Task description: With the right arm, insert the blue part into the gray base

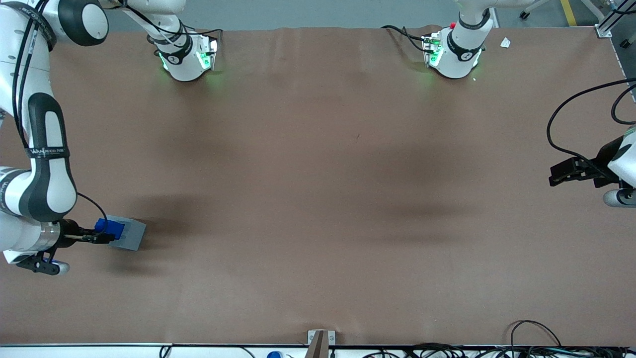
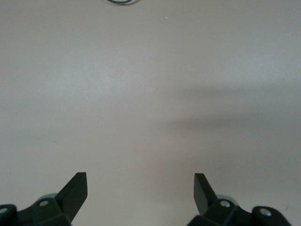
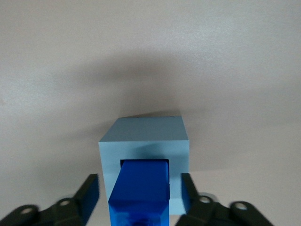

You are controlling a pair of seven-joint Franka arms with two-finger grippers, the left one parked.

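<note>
The gray base stands on the brown table at the working arm's end. The blue part sits in the square recess of its top face and sticks up out of it. In the right wrist view the blue part rises from the recess of the gray base toward the camera. My right gripper hangs just above the base, open, with one finger on each side of the blue part and a gap between each finger and the part. In the front view the gripper is over the base's edge.
Both arm bases stand at the table edge farthest from the front camera. The parked arm's gripper hangs at its end of the table. A small bracket and loose cables lie along the nearest edge.
</note>
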